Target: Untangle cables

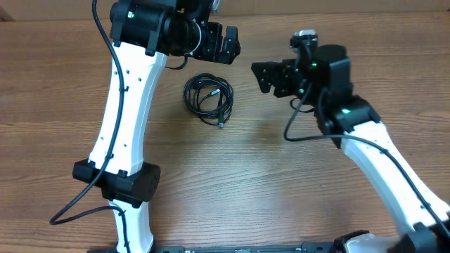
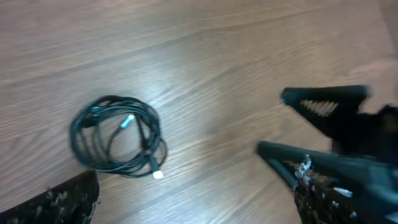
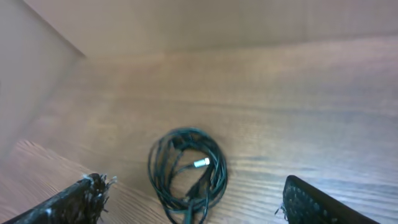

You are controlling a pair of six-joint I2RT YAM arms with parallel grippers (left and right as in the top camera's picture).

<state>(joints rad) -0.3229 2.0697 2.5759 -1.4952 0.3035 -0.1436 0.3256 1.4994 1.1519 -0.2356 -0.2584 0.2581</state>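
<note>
cables coiled between two empty tools

counter (image 1: 281,183) is bare wood, and on it we see only one bundle. the left arm (image 1: 126,105) rises along the left side and the right arm (image 1: 380,151) comes in from the lower right, so their heads face each other across the far middle. the left tool (image 1: 232,46) has its fingers spread wide and nothing between them. the right tool (image 1: 259,77) is also spread wide and holds nothing.

the cables (image 1: 208,97) lie flat on the counter as one loose ring, apart from both tools. from overhead the ring sits on the near side of the gap between the tools: toward the arm bases from the left tool, and to the left of the right tool. we judge neither tool clearly nearer. the ring has no real long axis, being only a little longer front to back, with one tail poking out on its near side. in the right wrist view it lies ahead, between the fingers.

a silvery plug (image 3: 200,163) shows inside the ring, and a pale plug (image 2: 157,175) at its edge. we cannot tell how many cords there are or where they cross. the height of each tool above the counter is unclear, and the dark shapes (image 2: 326,106) in the left wrist view are blurred.
</note>
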